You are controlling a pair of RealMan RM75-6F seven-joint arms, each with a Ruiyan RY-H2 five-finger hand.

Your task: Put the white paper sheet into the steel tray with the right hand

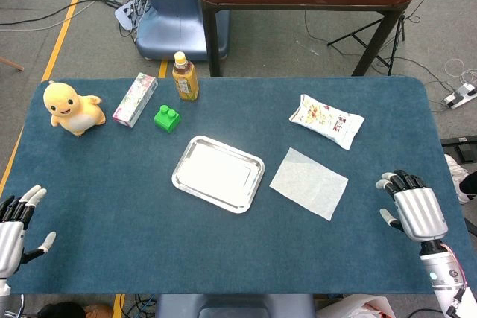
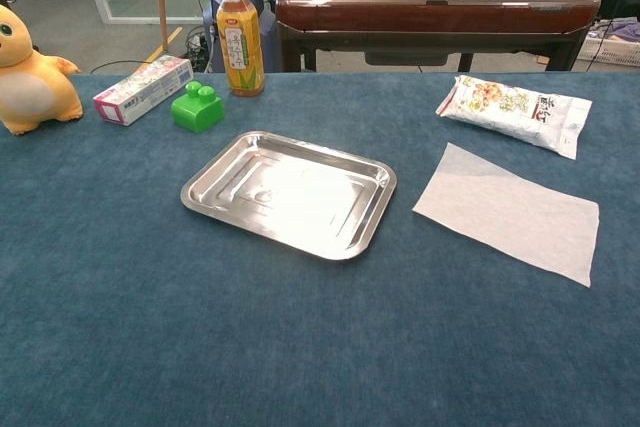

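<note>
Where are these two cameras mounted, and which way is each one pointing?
Head view: high above the near table edge, looking steeply down; shows the left hand and right hand, both empty, at the near corners.
Chest view: lower, looking forward across the table toward the room behind; no hand shows.
Shared: the steel tray, the white paper sheet lying beside it, and the snack packet.

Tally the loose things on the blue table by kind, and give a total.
Toys: 2, a yellow plush and a green block
Drink bottles: 1
Boxes: 1
Snack packets: 1
Steel trays: 1
Paper sheets: 1
Total: 7
</note>
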